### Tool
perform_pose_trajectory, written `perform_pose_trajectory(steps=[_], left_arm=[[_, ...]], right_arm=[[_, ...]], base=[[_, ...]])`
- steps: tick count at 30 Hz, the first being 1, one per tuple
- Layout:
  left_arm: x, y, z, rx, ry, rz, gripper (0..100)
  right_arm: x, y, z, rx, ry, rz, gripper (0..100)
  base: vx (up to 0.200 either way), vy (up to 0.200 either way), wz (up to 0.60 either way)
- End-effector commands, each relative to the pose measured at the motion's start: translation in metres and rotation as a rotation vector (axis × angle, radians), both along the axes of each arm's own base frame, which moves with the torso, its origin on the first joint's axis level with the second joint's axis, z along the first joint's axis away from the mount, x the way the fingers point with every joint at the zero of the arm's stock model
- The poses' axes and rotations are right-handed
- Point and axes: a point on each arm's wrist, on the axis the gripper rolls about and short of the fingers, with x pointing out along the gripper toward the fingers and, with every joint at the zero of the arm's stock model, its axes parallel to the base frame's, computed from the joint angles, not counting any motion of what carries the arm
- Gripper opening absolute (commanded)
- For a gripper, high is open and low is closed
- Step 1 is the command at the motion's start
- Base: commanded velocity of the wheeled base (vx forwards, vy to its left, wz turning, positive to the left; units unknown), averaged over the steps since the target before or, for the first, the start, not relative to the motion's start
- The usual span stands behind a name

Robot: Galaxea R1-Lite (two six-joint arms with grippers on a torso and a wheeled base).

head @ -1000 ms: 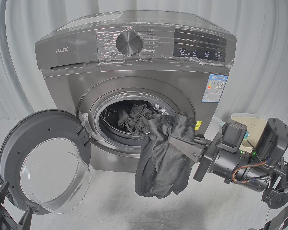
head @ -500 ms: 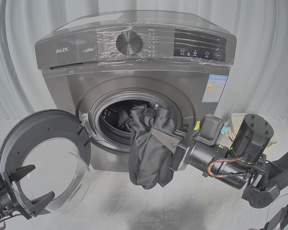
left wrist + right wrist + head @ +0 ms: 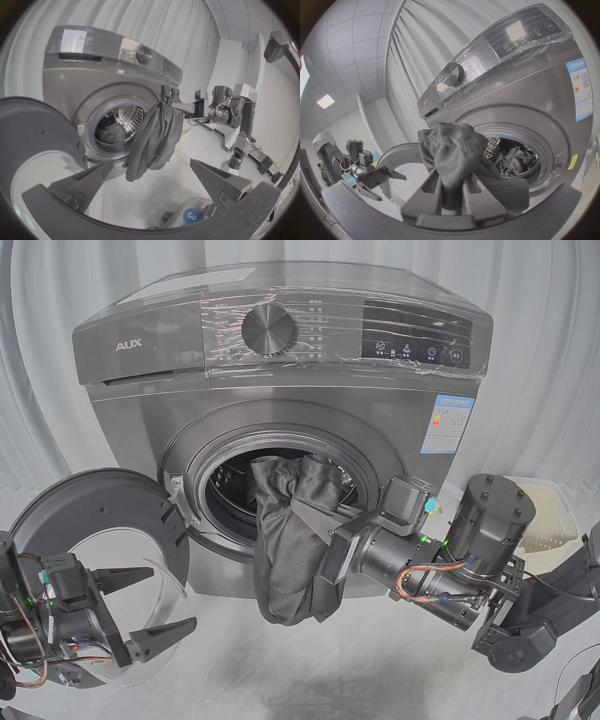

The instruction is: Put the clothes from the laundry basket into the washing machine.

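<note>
With my right gripper (image 3: 302,506) I grip the dark grey mesh cloth (image 3: 281,552), hanging before the round mouth of the grey washing machine (image 3: 150,421); my left gripper (image 3: 150,607), at 8 o'clock, is wide open.

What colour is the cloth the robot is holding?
The cloth is dark grey, almost black, with tiny dots; clearest in the right wrist view.

Laundry basket (image 3: 553,521) mostly hidden behind right arm (image 3: 437,559). Dark garment (image 3: 287,534) covers much of drum opening (image 3: 228,490); clothes (image 3: 515,161) inside partly hidden. Door (image 3: 94,502) lower rim behind left gripper (image 3: 174,596).
</note>
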Motion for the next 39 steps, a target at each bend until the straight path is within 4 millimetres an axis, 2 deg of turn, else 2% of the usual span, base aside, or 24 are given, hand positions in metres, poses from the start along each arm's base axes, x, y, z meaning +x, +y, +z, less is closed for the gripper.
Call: perform_pose_trajectory(steps=[1,7,14,21,23,39], left_arm=[[0.029,-0.024,-0.022,0.048,0.109,-0.057,100],[0.048,-0.04,-0.038,0.065,0.151,-0.08,100],[0.061,-0.061,-0.057,0.057,0.226,-0.129,100],[0.077,-0.071,-0.078,0.08,0.273,-0.129,100],[0.088,-0.077,-0.086,0.076,0.262,-0.125,100],[0.109,-0.101,-0.101,0.032,0.275,-0.097,100]], right_arm=[[0.004,0.003,0.0,0.004,-0.002,-0.005,0],[0.01,0.006,0.0,0.008,-0.007,-0.016,0],[0.015,0.011,-0.002,0.009,-0.008,-0.018,0],[0.015,0.011,-0.003,0.008,-0.007,-0.022,0],[0.014,0.012,-0.003,0.006,-0.007,-0.022,0],[0.011,0.014,-0.002,0.008,-0.012,-0.014,0]], base=[[0.0,0.0,0.0],[0.0,0.0,0.0],[0.0,0.0,0.0],[0.0,0.0,0.0],[0.0,0.0,0.0],[0.0,0.0,0.0]])
